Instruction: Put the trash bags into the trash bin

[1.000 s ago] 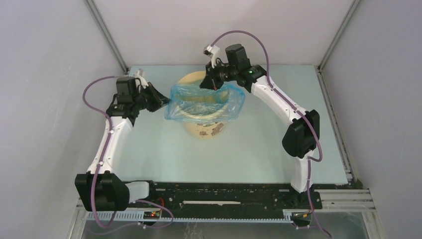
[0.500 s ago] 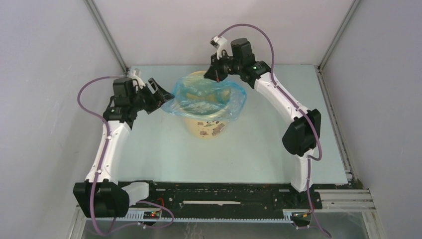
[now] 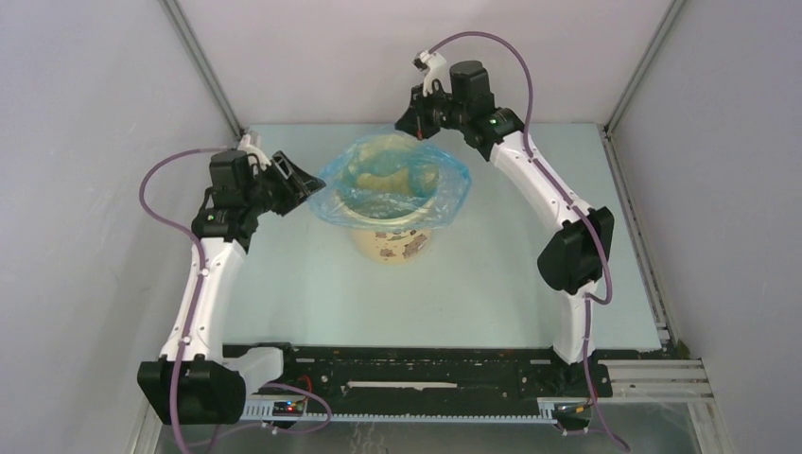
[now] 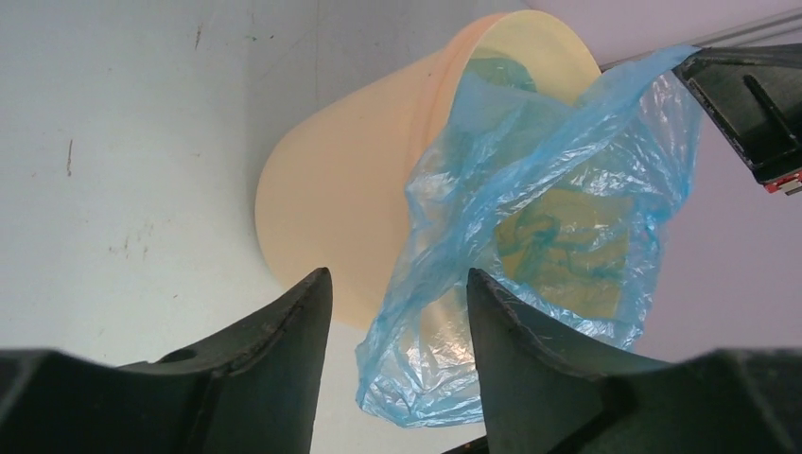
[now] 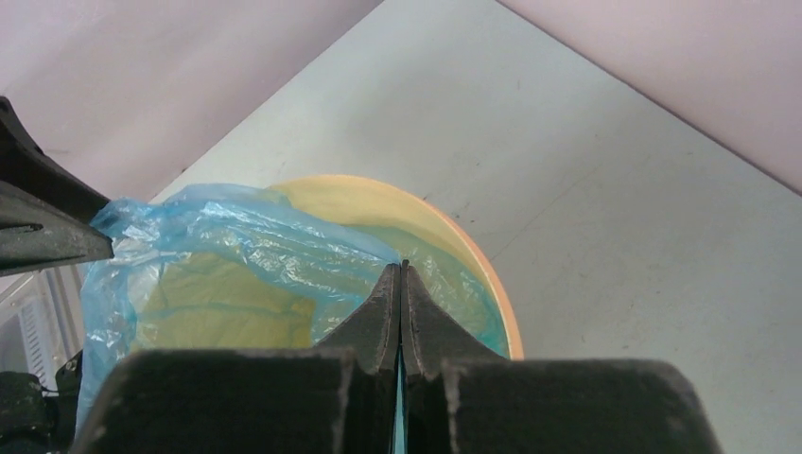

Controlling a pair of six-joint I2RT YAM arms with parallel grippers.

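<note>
The trash bin [image 3: 395, 244], a tan-yellow bucket, stands upright mid-table. A thin blue trash bag [image 3: 397, 180] is spread over its mouth and hangs down the outer wall. My right gripper [image 3: 416, 130] is at the bin's far rim, shut on the bag's far edge; in the right wrist view its tips [image 5: 401, 268] pinch blue film [image 5: 236, 270] above the bin rim [image 5: 484, 274]. My left gripper [image 3: 305, 186] stands open just left of the bag. In the left wrist view [image 4: 397, 276] the bag's loose corner [image 4: 444, 369] hangs beyond the spread fingers, beside the bin wall [image 4: 340, 218].
Pale table [image 3: 284, 284] with metal corner posts and grey walls on three sides. The black base rail [image 3: 416, 371] runs along the near edge. Purple cables loop over both arms.
My left gripper opened, let go of the bag's left edge and backed off to the left. My right gripper carried the far edge farther back, and the bag now covers more of the bin's mouth.
</note>
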